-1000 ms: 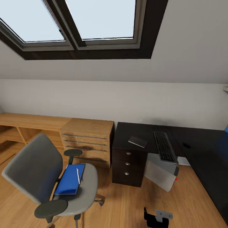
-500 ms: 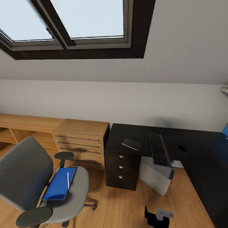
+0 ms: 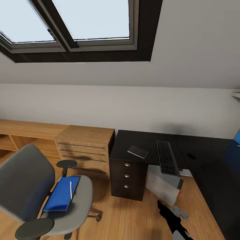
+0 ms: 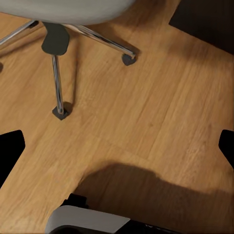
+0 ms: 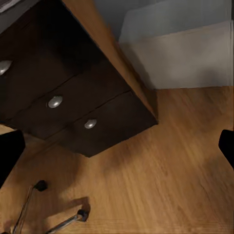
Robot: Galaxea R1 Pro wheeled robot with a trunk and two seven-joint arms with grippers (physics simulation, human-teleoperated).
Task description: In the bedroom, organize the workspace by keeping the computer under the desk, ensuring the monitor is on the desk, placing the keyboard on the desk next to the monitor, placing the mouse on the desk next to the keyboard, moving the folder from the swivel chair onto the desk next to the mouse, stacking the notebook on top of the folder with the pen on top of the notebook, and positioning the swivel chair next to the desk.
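We see the folder (image 3: 62,197) and pen (image 3: 71,189) on the swivel chair (image 3: 30,190) at eight o'clock, both grippers spread, empty.

Blue folder (image 3: 61,198) on swivel chair (image 3: 40,193)

No text, label, brand, number or sign can be read in any view. The keys of the keyboard (image 3: 166,157) are rendered too small for legends to be made out.
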